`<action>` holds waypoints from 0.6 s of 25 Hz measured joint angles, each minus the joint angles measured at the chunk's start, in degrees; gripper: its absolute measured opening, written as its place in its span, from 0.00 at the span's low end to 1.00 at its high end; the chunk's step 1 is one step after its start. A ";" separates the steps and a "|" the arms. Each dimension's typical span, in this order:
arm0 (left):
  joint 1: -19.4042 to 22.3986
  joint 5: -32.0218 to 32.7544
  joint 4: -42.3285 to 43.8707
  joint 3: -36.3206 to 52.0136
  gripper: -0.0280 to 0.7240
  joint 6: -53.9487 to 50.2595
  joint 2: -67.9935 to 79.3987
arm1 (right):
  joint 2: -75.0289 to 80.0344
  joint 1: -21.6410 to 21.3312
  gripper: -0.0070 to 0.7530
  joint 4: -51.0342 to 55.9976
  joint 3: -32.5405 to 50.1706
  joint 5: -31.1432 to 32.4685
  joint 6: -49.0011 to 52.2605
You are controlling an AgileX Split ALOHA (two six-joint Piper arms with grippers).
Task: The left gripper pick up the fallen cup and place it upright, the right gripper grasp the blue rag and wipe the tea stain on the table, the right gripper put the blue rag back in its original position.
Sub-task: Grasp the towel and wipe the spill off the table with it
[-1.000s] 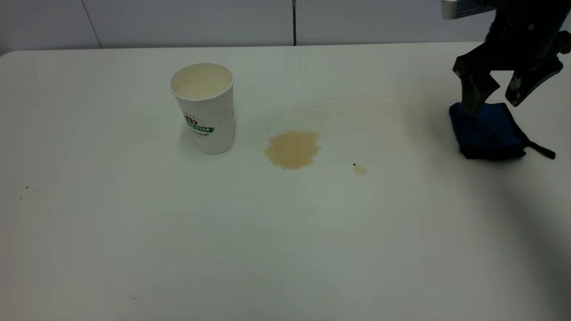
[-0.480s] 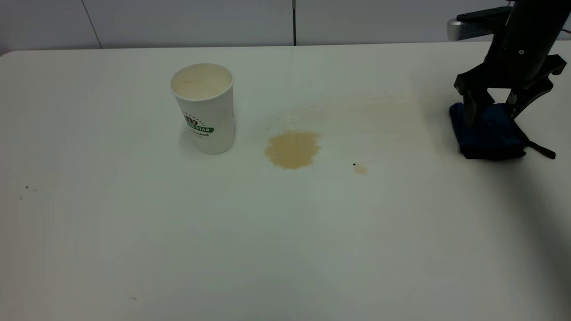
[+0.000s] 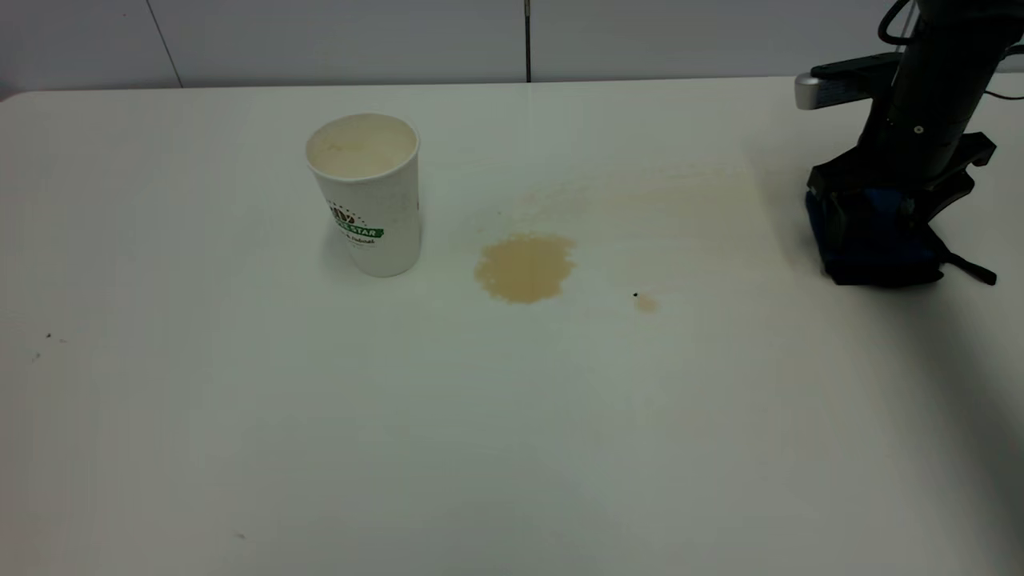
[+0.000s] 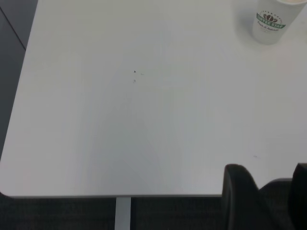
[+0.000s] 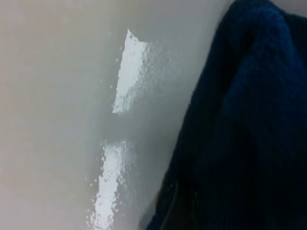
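**Right gripper down on the blue rag, fingers spread around it**

I have the blue rag (image 3: 874,244) lying bunched on the table (image 3: 512,416), directly under the right gripper (image 3: 888,210). Its thin black strap tail trails on the tabletop off the side of the rag away from the stain. My right gripper is pressed down onto the far half of the cloth, its jaws parted wide with one finger (image 3: 834,216) on the stain-side edge and the other on the opposite side. The cloth sits between them, though I can't tell from the exterior view whether the pads are actually squeezing it yet. In the right wrist view the rag (image 5: 244,129) fills one side of the frame, right up against the camera, with bare glossy table (image 5: 57,96) beside it.

Well away from the gripper, toward the middle of the table, sits the tea stain (image 3: 525,267), a light brown puddle. A tiny brown spot (image 3: 644,303) and faint tan smears lie between it and the rag. Beyond the stain, farther again from the gripper, the cup (image 3: 366,194) stands upright, mouth up, logo facing me.

My left gripper (image 4: 268,201) hangs off the near edge of the table, well apart from the cup (image 4: 273,20), with a gap between its dark fingers.
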 joint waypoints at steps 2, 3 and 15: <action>0.00 0.00 0.00 0.00 0.41 0.00 0.00 | 0.13 0.00 0.92 0.00 -0.32 0.07 -0.01; 0.00 0.00 0.00 0.00 0.41 0.00 0.00 | 0.18 0.00 0.91 0.00 -0.32 0.07 -0.07; 0.00 0.00 0.00 0.00 0.41 0.00 0.00 | 0.62 -0.55 0.12 5.15 -0.76 0.38 -0.12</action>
